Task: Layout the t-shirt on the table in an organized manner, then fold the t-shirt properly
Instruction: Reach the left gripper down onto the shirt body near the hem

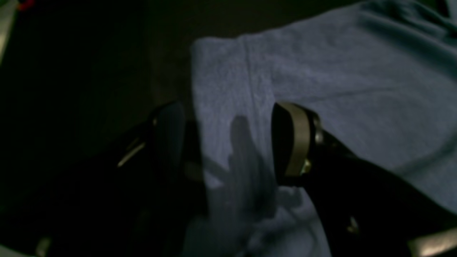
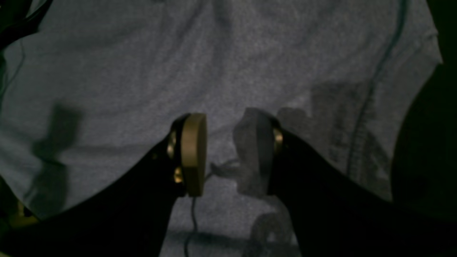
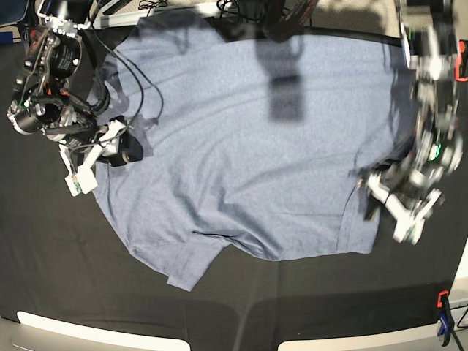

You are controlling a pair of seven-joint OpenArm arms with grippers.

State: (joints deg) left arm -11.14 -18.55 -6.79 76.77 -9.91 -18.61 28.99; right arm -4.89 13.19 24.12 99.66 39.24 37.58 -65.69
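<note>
Step in hand, judged: still the layout part, no fold begun. The t-shirt (image 3: 241,146) lies spread over the middle of the table (image 3: 44,278), mostly flat, reaching up to the far edge, with wrinkles through the middle and one sleeve poking toward the near edge.

Base view, left to right. Near the table's left edge the right gripper (image 3: 121,146) sits at the shirt's side edge. In the right wrist view its jaws are parted w/ no cloth between them; it's held up above the shirt. Near the right edge the left gripper (image 3: 380,194) is at the shirt's other side; in the left wrist view its jaws stand wide, straddling a sleeve hem, nothing clamped.

Next move, prob.: get a firm hold on both side edges and pull outward to take out the wrinkles, then flatten the stray sleeve.

Room: lots of bare table toward the near edge and both near corners. The far edge is tight, shirt up against it, cables close by. A clamp (image 3: 443,322) sits at the near right corner.
</note>
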